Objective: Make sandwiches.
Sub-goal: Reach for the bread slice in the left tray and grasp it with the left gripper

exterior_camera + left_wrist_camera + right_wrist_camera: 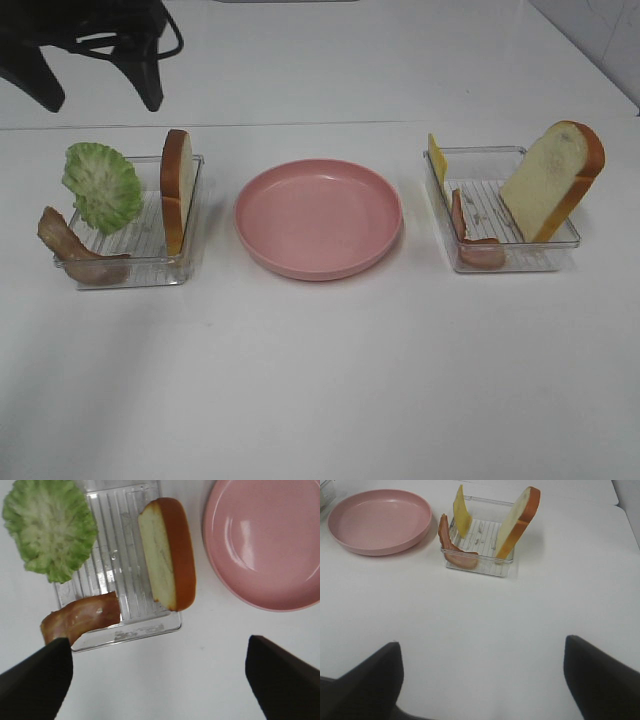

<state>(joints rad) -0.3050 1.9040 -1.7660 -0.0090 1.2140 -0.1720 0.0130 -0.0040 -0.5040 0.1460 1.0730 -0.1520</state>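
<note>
two clear trays on the far half of the table (320,400): the left tray (150,272) toward the left edge, the right tray (520,262) toward the right edge. one pink plate (318,217) sits between them, a small gap on either side.

two bread slices: the left bread slice (176,190) stands on edge along the left tray's plate-side wall, and the right bread slice (552,180) leans tilted at the right tray's outer side. two bacon strips: the left bacon strip (75,250) droops over the left tray's near outer corner, and the right bacon strip (472,240) lies along the right tray's plate-side wall. one lettuce leaf (102,185) leans over the left tray's far outer corner. one cheese slice (437,160) stands at the right tray's far plate-side corner. nothing is stacked.

bare table runs from the trays to the near edge.

the left gripper (156,641) hangs above the left tray's near side. the right gripper (481,642) is well back from the right tray. both are spread wide, holding nothing.
</note>
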